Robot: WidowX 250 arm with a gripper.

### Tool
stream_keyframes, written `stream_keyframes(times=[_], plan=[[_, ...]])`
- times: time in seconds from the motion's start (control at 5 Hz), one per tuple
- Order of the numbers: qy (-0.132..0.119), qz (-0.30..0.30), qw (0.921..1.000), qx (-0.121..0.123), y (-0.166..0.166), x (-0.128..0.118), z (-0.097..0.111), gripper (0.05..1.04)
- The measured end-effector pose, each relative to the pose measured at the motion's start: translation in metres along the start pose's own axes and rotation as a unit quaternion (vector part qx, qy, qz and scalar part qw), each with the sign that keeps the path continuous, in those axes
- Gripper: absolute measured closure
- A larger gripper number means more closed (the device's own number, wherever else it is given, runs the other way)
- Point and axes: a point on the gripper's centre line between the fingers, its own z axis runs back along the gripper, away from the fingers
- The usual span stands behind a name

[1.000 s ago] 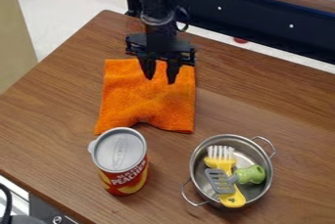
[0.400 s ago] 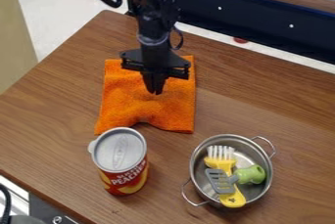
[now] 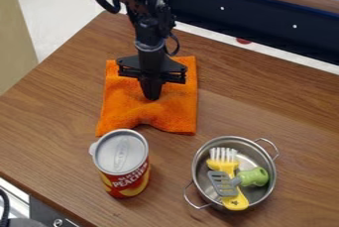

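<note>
The gripper (image 3: 152,97) hangs over the middle of an orange cloth (image 3: 165,114), its fingers together and pointing down at the fabric. Whether cloth is pinched between them cannot be told. The cloth lies on the wooden table, with a wavy front edge. In front of it stands a can (image 3: 122,164) with a grey lid and a red and yellow label. To the right is a metal pot (image 3: 198,159) with two handles, holding a yellow brush (image 3: 233,201) with white bristles and a grey spatula (image 3: 222,184) with a green handle (image 3: 254,176).
The brown wooden table (image 3: 265,107) has its left edge running diagonally to a back corner behind the cloth. A dark blue beam (image 3: 258,28) passes behind the table. Dark equipment (image 3: 53,216) sits at the lower left edge.
The gripper has closed from its spread position and moved forward, lower and slightly left over the cloth. The can and the pot with its utensils have not moved.
</note>
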Motion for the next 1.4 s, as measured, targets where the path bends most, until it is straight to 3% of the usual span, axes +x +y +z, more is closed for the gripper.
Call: stream_keyframes(times=[0.4,0.8,1.0,1.2,1.4], plan=[[-0.013,-0.009,0.9999,0.001,-0.012,0.007,-0.003,1.031],[-0.011,-0.095,0.9954,-0.007,-0.041,0.001,0.000,1.031],[0.000,-0.145,0.9891,-0.027,-0.063,-0.008,0.004,1.031],[-0.001,-0.144,0.9888,-0.040,-0.081,-0.009,0.008,1.031],[-0.011,-0.157,0.9869,-0.035,-0.098,-0.014,0.010,1.031]])
